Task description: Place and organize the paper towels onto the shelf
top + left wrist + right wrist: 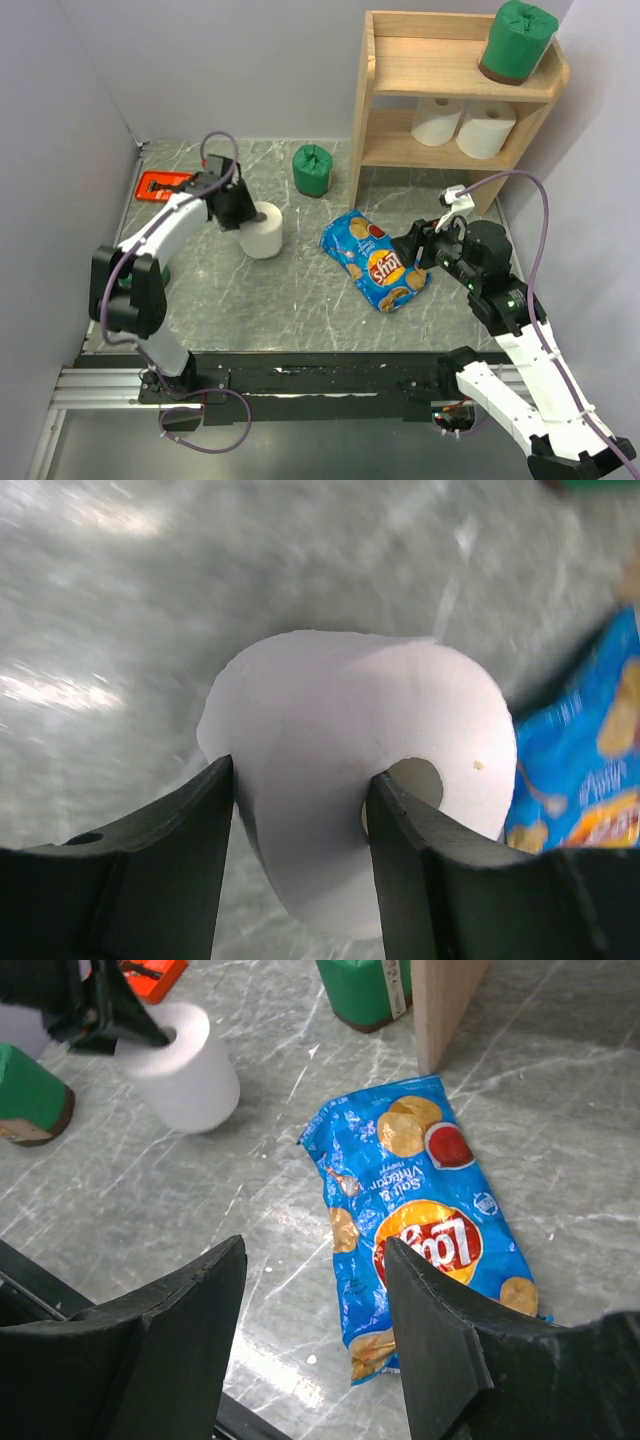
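The left gripper (243,212) pinches a white roll (264,232). One finger is in the hollow middle and the other is on the outside wall. The roll is upright, at 9 o'clock from the blue chip bag (377,262). I think it is light and soft, so a hard squeeze would squash it. The wall by the hole looks like a good place to hold. The shelf (362,100) is at 1 o'clock from the roll, with two white rolls (437,120) on its low board. The right gripper (315,1260) is partly open and holds nothing.
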